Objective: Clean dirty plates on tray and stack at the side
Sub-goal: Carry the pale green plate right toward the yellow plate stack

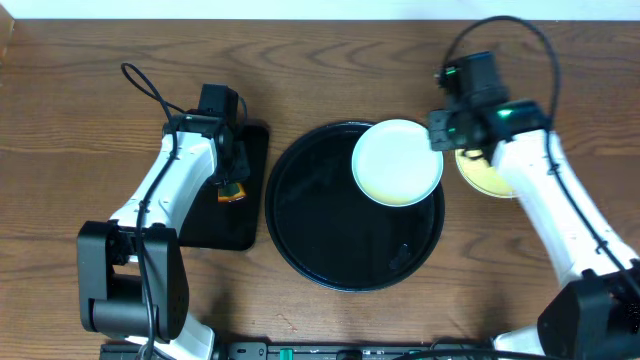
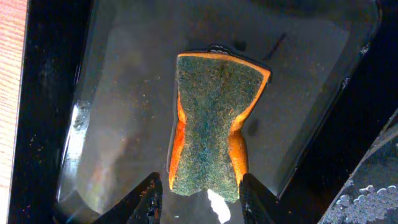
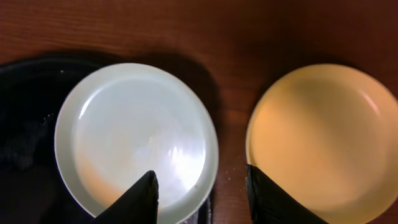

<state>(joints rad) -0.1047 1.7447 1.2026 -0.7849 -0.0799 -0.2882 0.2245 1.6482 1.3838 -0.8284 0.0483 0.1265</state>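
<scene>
The white plate [image 1: 397,162] sits at the far right rim of the round black tray [image 1: 320,235]; the yellow plate [image 3: 323,137] lies on the surface [image 1: 90,90] just right. The right pincer [image 3: 202,196] hangs open, empty, above both. The left pincer [image 2: 202,199] is open astride a sponge [image 2: 211,118].

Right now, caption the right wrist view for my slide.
Open right gripper over the rim of a mint-white plate, a yellow plate beside it.

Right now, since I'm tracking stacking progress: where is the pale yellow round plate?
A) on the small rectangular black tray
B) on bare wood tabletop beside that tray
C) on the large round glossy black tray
B: the pale yellow round plate rests on brown wood-grain tabletop, clear of the large round black tray.
</scene>
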